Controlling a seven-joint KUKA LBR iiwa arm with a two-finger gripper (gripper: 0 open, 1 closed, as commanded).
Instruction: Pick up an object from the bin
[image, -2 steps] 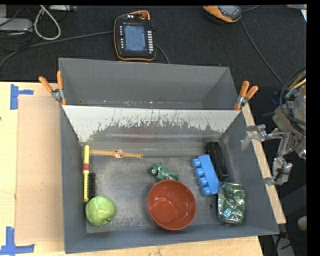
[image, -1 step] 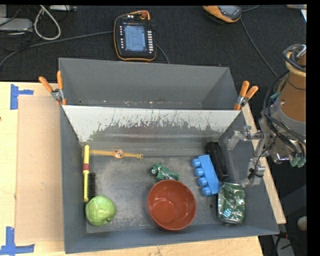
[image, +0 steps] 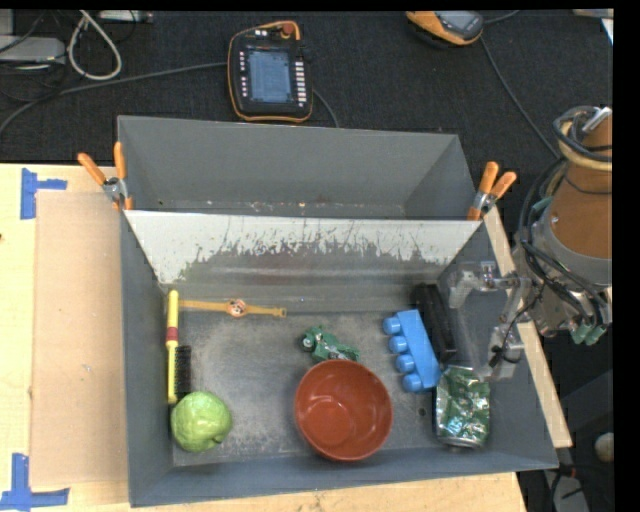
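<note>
Camera view, looking down on the grey metal bin (image: 140, 330). The gripper (image: 502, 350) hangs over the bin's right sloping wall, at the end of the arm (image: 585, 190) that enters from the right; whether it is open or closed cannot be told from this angle, and nothing is seen gripped in it.

Nearest to it, just toward the bin's near edge, lies a crumpled green-and-silver packet (image: 462, 405), in the right near corner of the floor. Just to the gripper's left a black bar (image: 434, 312) lies along the foot of the wall, with a blue studded block (image: 412, 350) touching its far side from the gripper.

Farther left, a red bowl (image: 343, 408) stands upright on the floor, and a small green toy (image: 330, 345) lies just behind it.

Well apart from the gripper, along the opposite wall, are a yellow-handled brush (image: 173, 345) with black bristles, a green cabbage (image: 201, 420) at its near end, and a thin yellow strip (image: 232, 308) lying across the floor.
</note>
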